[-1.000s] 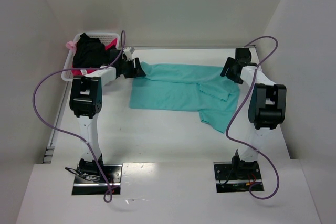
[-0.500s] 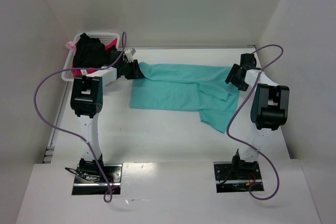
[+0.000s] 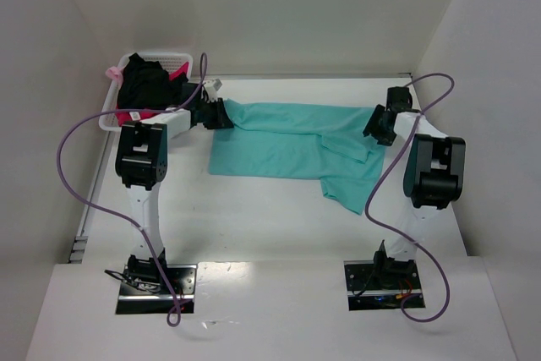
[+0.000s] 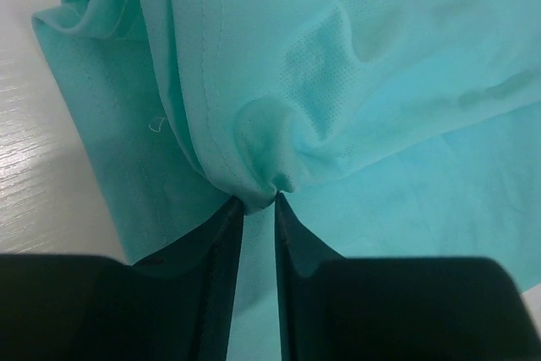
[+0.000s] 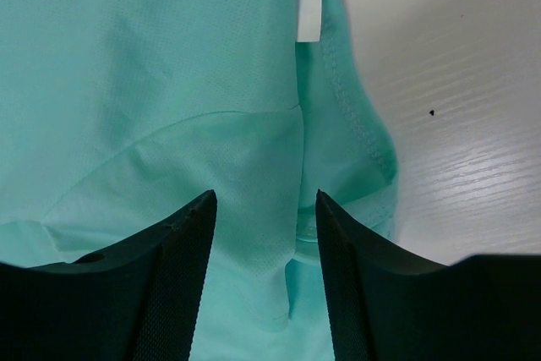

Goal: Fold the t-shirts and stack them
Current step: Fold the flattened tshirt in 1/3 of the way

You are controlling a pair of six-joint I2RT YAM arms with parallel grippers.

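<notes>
The teal-green t-shirt [image 3: 296,145] lies spread across the table, partly folded, with a flap hanging toward the near right. My left gripper [image 3: 221,114] is at its far-left corner. In the left wrist view that gripper [image 4: 256,202] is nearly shut on a bunched fold of the teal cloth [image 4: 279,116]. My right gripper [image 3: 376,127] is at the shirt's right end, open, its fingers [image 5: 182,243] straddling the cloth beside the collar hem and the white neck label [image 5: 308,8]. A black t-shirt [image 3: 144,86] and a pink-red t-shirt [image 3: 128,115] sit heaped in the basket.
The white lattice basket [image 3: 182,60] stands at the back left corner, just behind my left arm. White walls close in the table on the left, back and right. Purple cables loop from both arms.
The left jaws have nearly closed onto the shirt's corner fold. The right gripper has shifted slightly toward the near side at the shirt's end and its jaws have narrowed somewhat.
</notes>
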